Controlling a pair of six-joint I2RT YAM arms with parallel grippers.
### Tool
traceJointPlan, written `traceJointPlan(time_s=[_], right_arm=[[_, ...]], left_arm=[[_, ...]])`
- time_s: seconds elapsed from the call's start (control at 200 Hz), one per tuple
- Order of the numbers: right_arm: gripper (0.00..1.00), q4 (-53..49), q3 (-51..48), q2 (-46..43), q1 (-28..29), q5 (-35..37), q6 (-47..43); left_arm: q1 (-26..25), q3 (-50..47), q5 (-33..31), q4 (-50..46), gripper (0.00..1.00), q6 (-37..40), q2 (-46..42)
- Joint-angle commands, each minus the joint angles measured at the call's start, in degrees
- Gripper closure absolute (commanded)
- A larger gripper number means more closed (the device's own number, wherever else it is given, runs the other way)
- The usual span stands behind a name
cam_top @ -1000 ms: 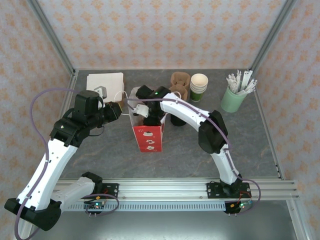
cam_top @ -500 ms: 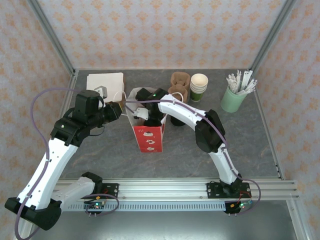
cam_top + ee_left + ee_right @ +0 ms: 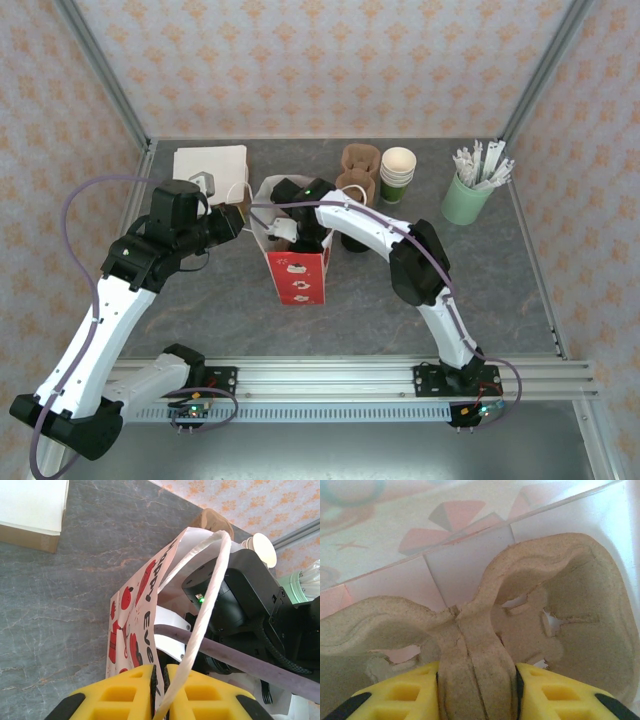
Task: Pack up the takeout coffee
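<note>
**Tray in the bag, coffee beside it**

One red-and-white paper bag (image 3: 296, 272) stands open on the surface (image 3: 480, 280). Inside it sits one brown cardboard cup tray (image 3: 540, 605), and the well in view is empty. The coffee (image 3: 352, 243), a dark cup largely hidden under the right arm, stands on the surface just right of the bag. Behind it are spare brown trays (image 3: 358, 165), too overlapped to count, one stack of lidless green cups (image 3: 397, 176) and one pale green holder (image 3: 465, 203) of white sticks. One napkin pile (image 3: 210, 163) lies at the back left.

The left arm reaches in from the left. The left tool (image 3: 160, 672) is pinched almost closed on the bag's cord handle. The right arm bends over and down into the bag, and the right tool (image 3: 476, 680) is clamped on the tray's middle ridge.
</note>
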Motion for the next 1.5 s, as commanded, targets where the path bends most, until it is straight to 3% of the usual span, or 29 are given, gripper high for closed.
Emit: traceJointPlan(time_s=[0.0, 0.245, 1.496], right_arm=[[0.60, -1.85, -0.29, 1.85, 0.00, 2.76, 0.24], [0.48, -0.29, 2.52, -1.30, 0.00, -0.04, 2.14], [0.28, -2.34, 10.53, -6.28, -0.88, -0.94, 3.74]], left_arm=[[0.26, 1.61, 0.89, 0.14, 0.84, 0.15, 0.11], [0.27, 1.63, 1.11, 0.05, 0.84, 0.19, -0.02], [0.22, 1.19, 1.63, -0.39, 0.84, -0.09, 0.15]])
